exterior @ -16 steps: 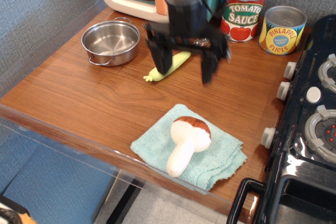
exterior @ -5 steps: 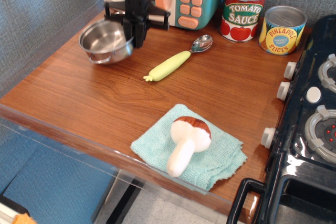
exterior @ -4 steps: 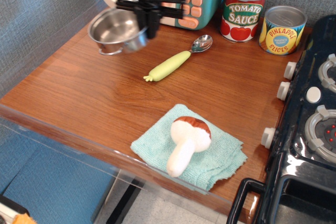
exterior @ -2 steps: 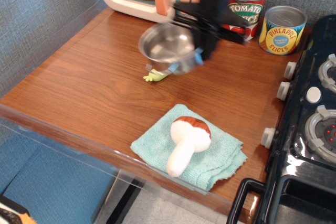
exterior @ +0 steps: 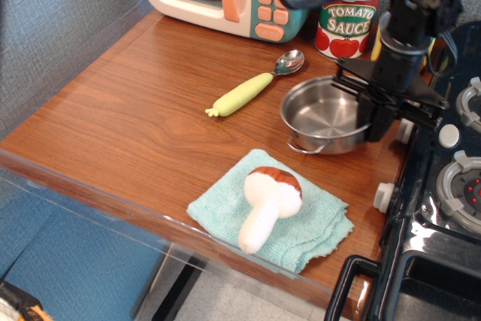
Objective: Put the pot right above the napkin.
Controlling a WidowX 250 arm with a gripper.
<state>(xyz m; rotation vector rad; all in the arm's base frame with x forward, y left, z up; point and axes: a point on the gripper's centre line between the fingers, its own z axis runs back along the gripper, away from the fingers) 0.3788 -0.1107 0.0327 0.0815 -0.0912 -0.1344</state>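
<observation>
One shallow round shiny stainless-steel pot hangs from my black pincer, which is clamped on its right rim; whether its base touches the brown wooden counter I cannot tell. It sits beyond the far edge of the light teal-green rumpled terry napkin, slightly to the right, near it but apart.

I hold only one edge, so the pot could tip or swing, and a quick release might let it skid toward the black stove just beside my arm. If I carry it nearer the napkin, its wire loop handle could catch the cloth, or knock the white plush mushroom with a brown cap lying on it. The yellow-green handled spoon to the left and the red tomato sauce can behind leave little room, so drifting either way risks a bump.
</observation>
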